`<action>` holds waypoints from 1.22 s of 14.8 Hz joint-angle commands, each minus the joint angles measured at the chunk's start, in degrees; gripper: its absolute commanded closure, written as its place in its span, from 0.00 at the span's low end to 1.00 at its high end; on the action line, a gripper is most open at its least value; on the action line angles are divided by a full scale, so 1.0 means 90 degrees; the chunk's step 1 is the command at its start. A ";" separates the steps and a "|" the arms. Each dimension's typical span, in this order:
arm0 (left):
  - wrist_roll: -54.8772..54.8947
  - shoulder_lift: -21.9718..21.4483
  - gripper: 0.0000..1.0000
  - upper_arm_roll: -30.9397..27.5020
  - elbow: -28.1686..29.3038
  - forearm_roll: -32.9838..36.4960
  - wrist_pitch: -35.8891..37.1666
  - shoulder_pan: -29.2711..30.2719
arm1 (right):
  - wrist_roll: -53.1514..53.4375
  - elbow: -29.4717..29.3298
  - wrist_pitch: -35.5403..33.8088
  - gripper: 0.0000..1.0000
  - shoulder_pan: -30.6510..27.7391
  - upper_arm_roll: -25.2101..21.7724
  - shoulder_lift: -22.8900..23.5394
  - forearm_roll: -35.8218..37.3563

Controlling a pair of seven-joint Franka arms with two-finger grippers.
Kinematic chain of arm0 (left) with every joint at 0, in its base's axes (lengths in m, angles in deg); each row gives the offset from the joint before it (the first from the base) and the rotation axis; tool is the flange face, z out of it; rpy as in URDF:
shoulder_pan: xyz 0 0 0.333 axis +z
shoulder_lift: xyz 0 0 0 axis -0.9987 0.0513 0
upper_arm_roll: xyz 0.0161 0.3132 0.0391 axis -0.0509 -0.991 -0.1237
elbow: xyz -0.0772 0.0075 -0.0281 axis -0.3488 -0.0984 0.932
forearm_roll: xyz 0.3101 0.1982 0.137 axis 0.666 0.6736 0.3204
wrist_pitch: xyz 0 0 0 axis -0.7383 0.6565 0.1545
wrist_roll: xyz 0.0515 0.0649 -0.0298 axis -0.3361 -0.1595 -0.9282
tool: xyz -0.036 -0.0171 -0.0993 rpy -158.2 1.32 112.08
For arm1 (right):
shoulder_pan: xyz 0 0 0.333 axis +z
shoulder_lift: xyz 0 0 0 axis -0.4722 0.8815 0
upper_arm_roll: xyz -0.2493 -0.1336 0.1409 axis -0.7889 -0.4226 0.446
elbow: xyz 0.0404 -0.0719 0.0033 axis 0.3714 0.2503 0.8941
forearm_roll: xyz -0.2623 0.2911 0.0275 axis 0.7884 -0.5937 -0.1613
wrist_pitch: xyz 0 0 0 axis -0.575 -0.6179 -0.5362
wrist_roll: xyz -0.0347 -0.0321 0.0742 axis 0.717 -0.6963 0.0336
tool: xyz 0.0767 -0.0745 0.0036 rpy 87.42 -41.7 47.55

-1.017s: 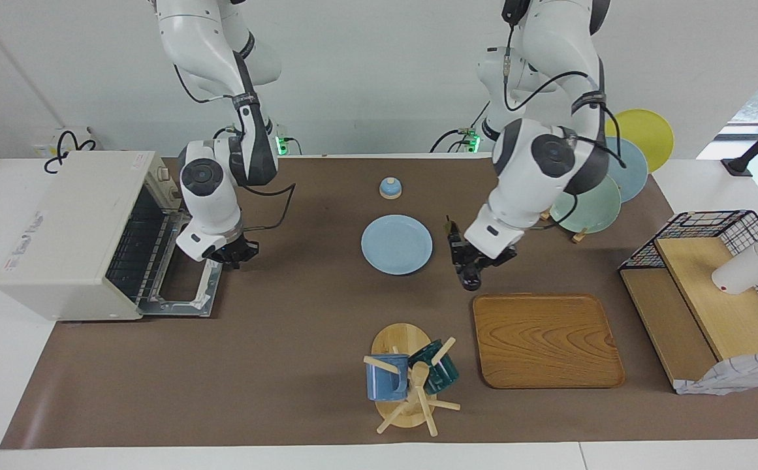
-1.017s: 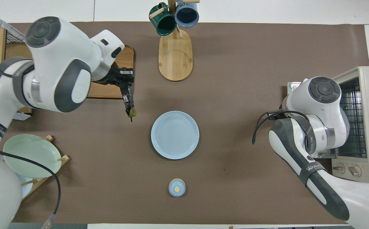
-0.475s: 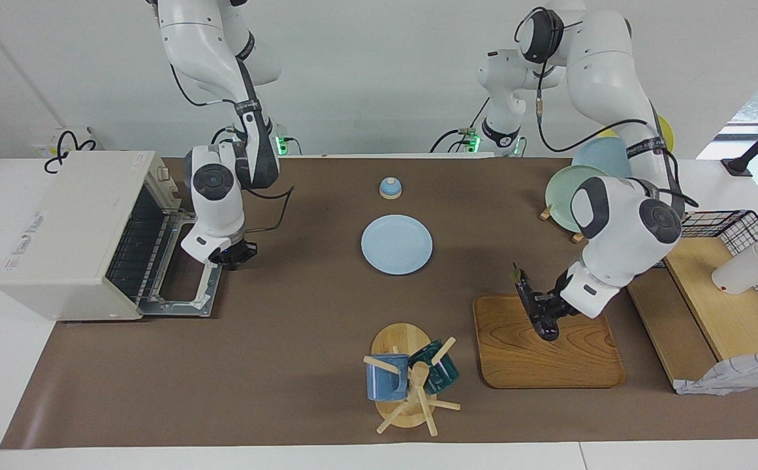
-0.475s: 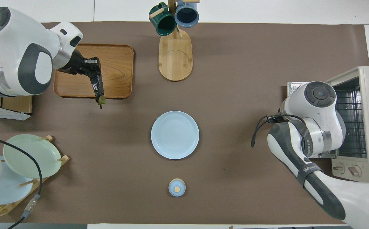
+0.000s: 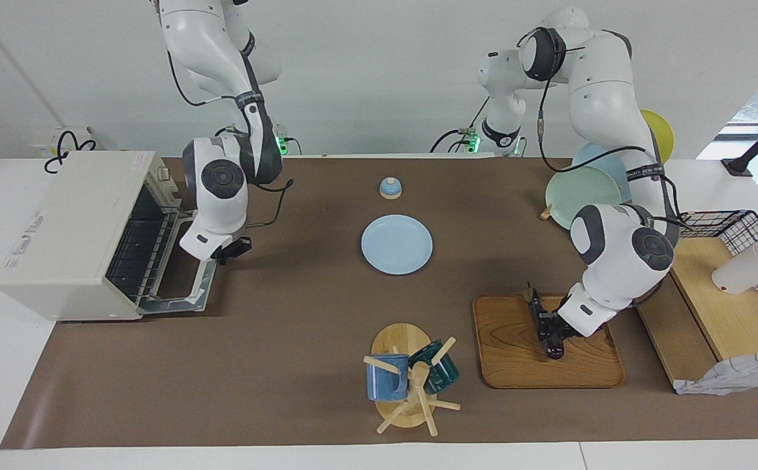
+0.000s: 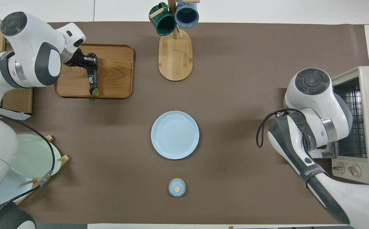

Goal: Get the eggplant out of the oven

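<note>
1. Facing view: the left gripper is clenched around the eggplant, a long, glossy, dark thing with a green stem end, low over the rounded-corner wooden tray.
2. The tray lies at the table's edge farthest from the robots, toward the left arm's end.
3. The boxy off-white oven sits at the right arm's end, its door down and wire rack showing.
4. The right gripper hangs clenched and empty at the outer edge of the oven's door.
5. A round, pale blue plate lies mid-table.
</note>
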 commanded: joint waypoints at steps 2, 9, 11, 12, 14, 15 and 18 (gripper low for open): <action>0.0142 -0.0157 0.00 0.0023 -0.0114 0.0124 0.0520 0.0072 | -0.0790 -0.0197 -0.0279 1.00 -0.0600 -0.0017 -0.0353 0.0170; -0.0519 -0.2078 0.00 -0.0268 0.0109 -0.0131 0.2063 0.0258 | -0.2315 -0.0284 -0.0620 1.00 -0.1841 -0.0037 -0.0725 -0.0102; -0.0755 -0.2644 0.00 -0.0367 0.0118 -0.0121 0.2590 0.0267 | -0.2257 -0.0867 -0.1446 1.00 -0.1822 -0.0027 -0.0774 -0.0638; -0.0766 -0.2927 0.00 -0.0406 0.0128 -0.0121 0.2951 0.0267 | -0.2237 -0.1344 -0.1935 1.00 -0.1784 -0.0017 -0.0716 -0.0863; -0.0776 -0.3329 0.00 -0.0416 0.0147 -0.0092 0.3537 0.0267 | -0.2227 -0.2166 -0.2582 1.00 -0.1744 0.0022 -0.0609 -0.1031; -0.0776 -0.3466 0.00 -0.0407 0.0157 -0.0024 0.3782 0.0267 | -0.2217 -0.2373 -0.2700 0.99 -0.1744 0.0032 -0.0608 -0.1167; -0.1038 -0.3993 0.00 -0.0406 0.0886 0.0074 0.3863 0.0248 | -0.1944 -0.2774 -0.3003 0.76 -0.1715 0.0051 -0.0618 -0.1637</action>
